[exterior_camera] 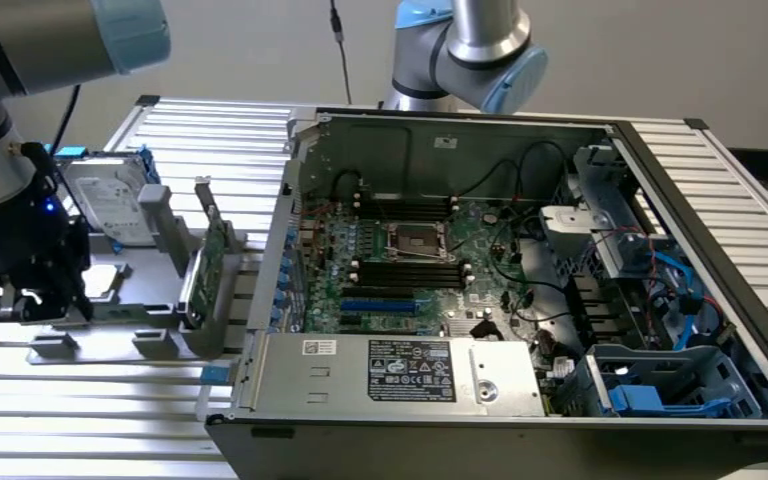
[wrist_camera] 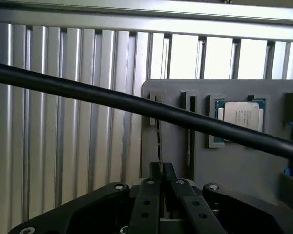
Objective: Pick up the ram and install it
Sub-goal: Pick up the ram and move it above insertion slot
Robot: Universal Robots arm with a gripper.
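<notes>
In the wrist view we saw the ram point(wrist_camera: 159, 141) edge-on: a very thin, dark, long strip standing in a narrow slot of the grey holder point(wrist_camera: 234, 165), its broad faces hidden from us. The gripper point(wrist_camera: 162, 171) had its two black fingers point(wrist_camera: 155, 170) pressed together on the strip's near end. A processor point(wrist_camera: 241, 116) lay nearby in the same holder. In the exterior view the gripper point(exterior_camera: 40, 305) sat low over the holder, well apart from the open computer case point(exterior_camera: 704, 200).
</notes>
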